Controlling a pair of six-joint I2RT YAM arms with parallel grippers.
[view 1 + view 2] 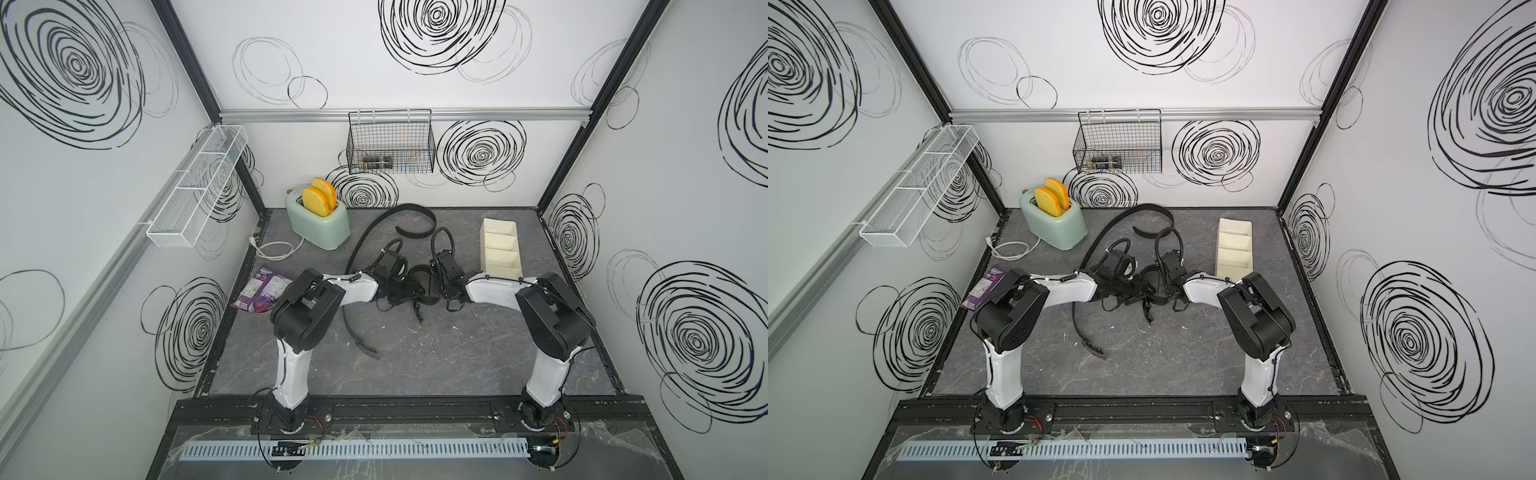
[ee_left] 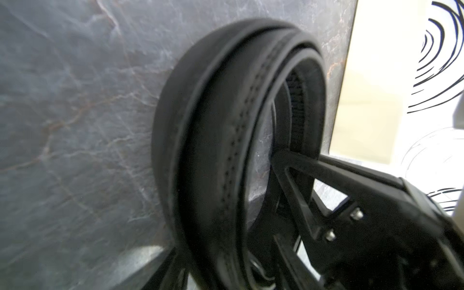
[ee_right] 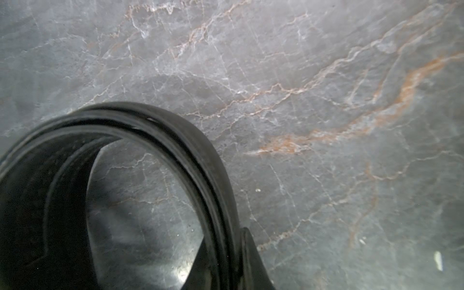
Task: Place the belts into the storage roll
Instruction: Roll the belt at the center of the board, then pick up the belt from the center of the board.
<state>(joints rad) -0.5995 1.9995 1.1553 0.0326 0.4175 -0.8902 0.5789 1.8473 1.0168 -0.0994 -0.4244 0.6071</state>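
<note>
Coiled belt (image 2: 221, 150) loops fill both wrist views, seen edge-on against the grey marbled table (image 3: 326, 100). The left gripper (image 2: 226, 206) straddles this ring: 1 finger (image 2: 326, 169) reaches inside it, the other sits outside the outermost layer. A sliver of table shows between the inner finger and the strap, so these jaws stand partly apart, not clamped. The right gripper (image 3: 223, 243) has its jaws narrow, with the coil's stacked layers pinched between its 2 fingers. In both top views the 2 grippers face each other at mid-table with the coil between them. The storage roll (image 1: 503, 271) (image 1: 1233, 270) stands upright on the right side of the table, near the right gripper but apart from the coil, its 4 compartments open upward. A loose belt (image 1: 365, 237) arcs from behind the grippers, passes the left gripper and ends in a buckle (image 1: 368, 348) on the front part of the table, well apart from the storage roll
</note>
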